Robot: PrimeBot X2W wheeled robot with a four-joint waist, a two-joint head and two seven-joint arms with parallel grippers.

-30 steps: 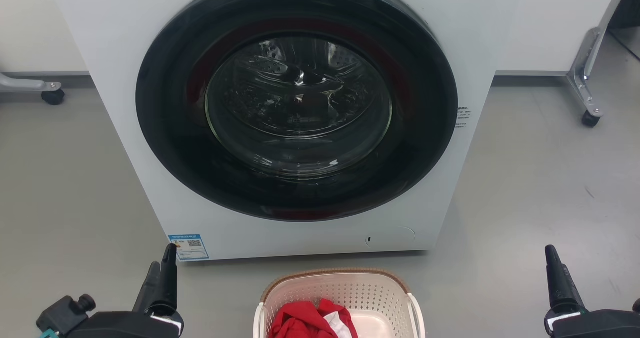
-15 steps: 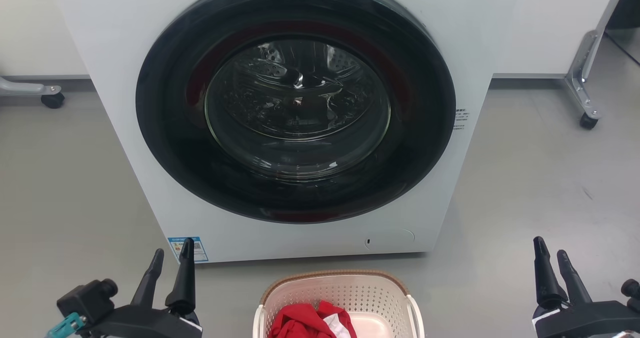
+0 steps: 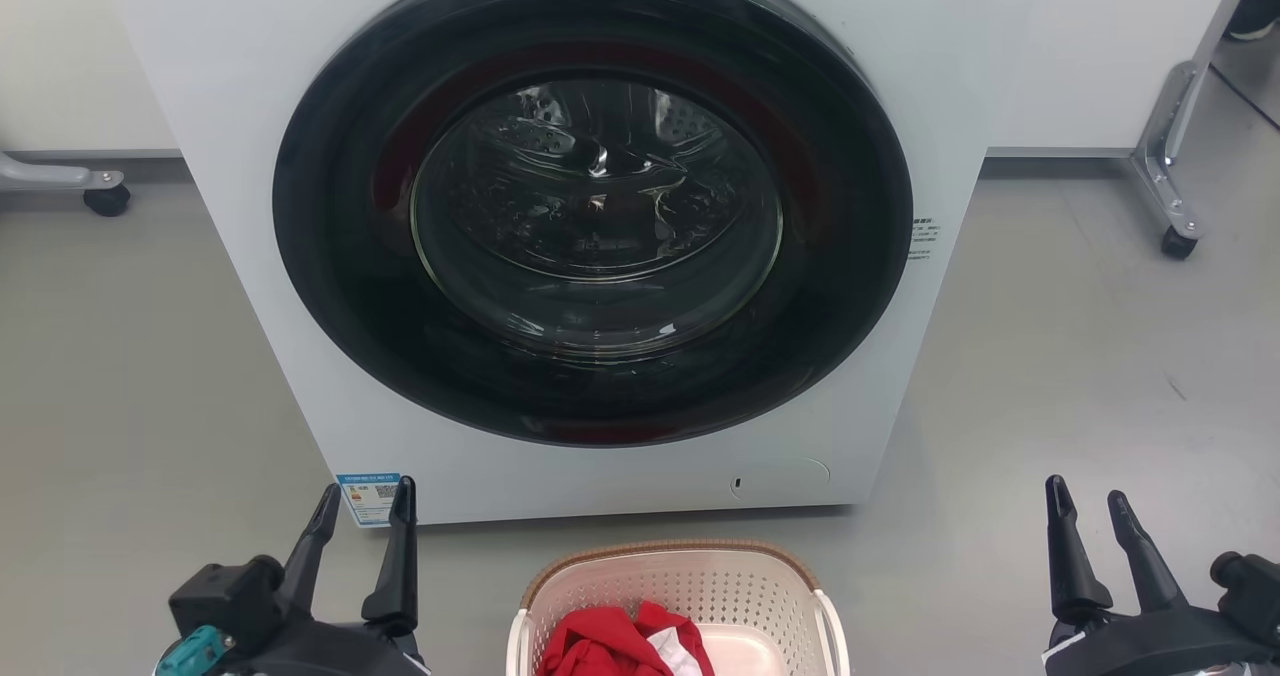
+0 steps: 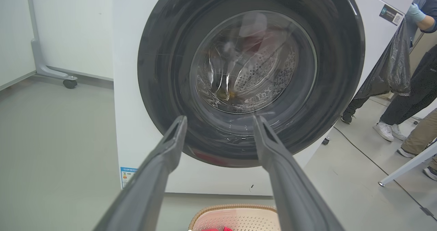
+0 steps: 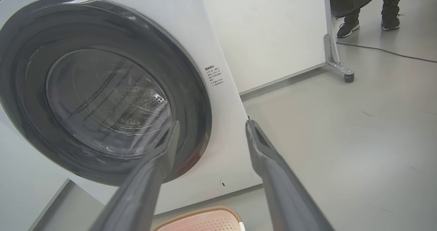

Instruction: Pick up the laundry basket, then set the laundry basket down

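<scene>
The laundry basket (image 3: 668, 548) sits upright on the grey floor (image 3: 1060, 356), mouth up, at the near middle of my head view, just in front of the white washer (image 3: 240, 106) and apart from it by a strip of bare floor. Its brown woven-look rim curves across the far end, squarely facing the washer's front. One white handle is on its left side and one on its right. The near part of the basket is cut off by the bottom edge of the view, so I cannot tell which way its long axis runs. A red garment (image 3: 600, 646) with a bit of white cloth lies inside, toward the left.

My left gripper (image 3: 367, 488) hangs to the left of the basket, well apart from it. Its two dark fingers (image 3: 398, 556) are spread wide and point far, toward the washer's lower left corner and its blue label (image 3: 368, 496). They hold nothing. My right gripper (image 3: 1084, 490) is further out on the right, over bare floor. It too is spread wide and empty, tips pointing far.

Along my left fingers I see the washer's round dark door (image 3: 590, 206) shut, with the basket's far rim low between the two fingers. Along my right fingers the rim shows at the bottom edge. A person's feet (image 5: 348, 27) stand on the far right beside a wheeled partition (image 5: 336, 60).
</scene>
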